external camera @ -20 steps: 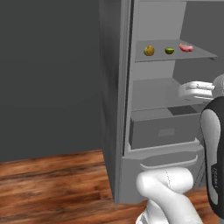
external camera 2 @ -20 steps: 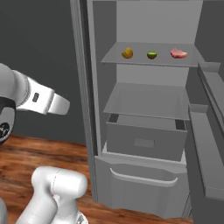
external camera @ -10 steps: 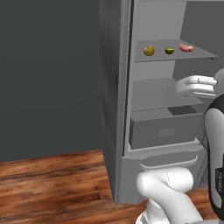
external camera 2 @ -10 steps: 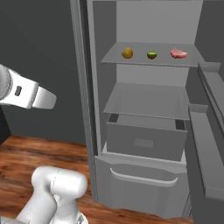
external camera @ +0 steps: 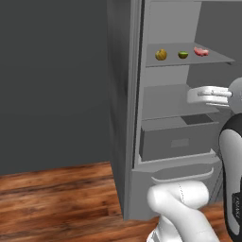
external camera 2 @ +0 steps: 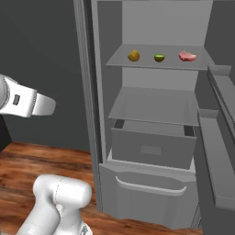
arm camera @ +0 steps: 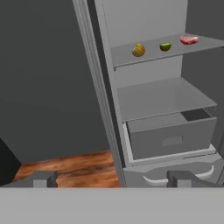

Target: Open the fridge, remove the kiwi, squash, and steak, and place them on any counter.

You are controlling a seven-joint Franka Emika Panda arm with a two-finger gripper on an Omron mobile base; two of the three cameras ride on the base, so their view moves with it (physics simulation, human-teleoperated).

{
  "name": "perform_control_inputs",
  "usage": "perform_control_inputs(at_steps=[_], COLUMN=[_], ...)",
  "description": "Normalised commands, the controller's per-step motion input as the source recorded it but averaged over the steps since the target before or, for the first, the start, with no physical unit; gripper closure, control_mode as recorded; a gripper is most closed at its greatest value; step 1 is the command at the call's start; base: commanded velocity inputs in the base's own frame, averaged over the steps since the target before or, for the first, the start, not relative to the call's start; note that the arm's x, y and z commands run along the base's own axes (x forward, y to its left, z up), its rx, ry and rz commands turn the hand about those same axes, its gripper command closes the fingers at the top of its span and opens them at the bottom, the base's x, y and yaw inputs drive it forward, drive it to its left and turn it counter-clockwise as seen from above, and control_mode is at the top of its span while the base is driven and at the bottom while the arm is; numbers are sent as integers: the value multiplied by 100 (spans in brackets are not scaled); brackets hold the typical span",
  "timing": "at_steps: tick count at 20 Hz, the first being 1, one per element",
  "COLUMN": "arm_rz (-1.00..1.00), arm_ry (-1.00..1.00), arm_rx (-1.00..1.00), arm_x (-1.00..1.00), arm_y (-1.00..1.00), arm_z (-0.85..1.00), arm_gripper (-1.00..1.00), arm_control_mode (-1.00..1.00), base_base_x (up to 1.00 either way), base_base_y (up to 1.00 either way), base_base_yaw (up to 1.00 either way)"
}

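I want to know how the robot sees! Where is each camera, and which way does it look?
Left base view: behind the arm's left, facing the open fridge; white arm at lower right.
Right base view: behind its right, facing the shelves; arm at lower left.
Hand view: on the hand, looking into the fridge; open gripper at the bottom.
All share the squash, kiwi and steak on the top shelf.

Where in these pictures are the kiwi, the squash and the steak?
kiwi (external camera 2: 159, 58): right base view, its green cut face, middle of the top shelf.
squash (external camera 2: 133, 55): right base view, centre of its yellow-orange body, left on the shelf.
steak (external camera 2: 187, 56): right base view, middle of the pink slab, right on the shelf.
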Motion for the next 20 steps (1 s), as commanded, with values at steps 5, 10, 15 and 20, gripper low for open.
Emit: perform_control_inputs(at_steps=[5, 10, 15, 20], arm_rz=[0, 0, 0, 0], arm_ry=[0, 2, 0, 0], arm_rx=[0, 0, 0, 0], arm_x=[0, 0, 0, 0], arm_y=[0, -2, 0, 0], arm_z=[0, -2, 0, 0], arm_gripper=[-100, -100, -100, -100], arm_control_mode=[-100, 100, 100, 100], base_base_x=[0, 0, 0, 5], base_base_y=[0, -5, -68, -60], base_base_yaw=[0, 0, -1, 0])
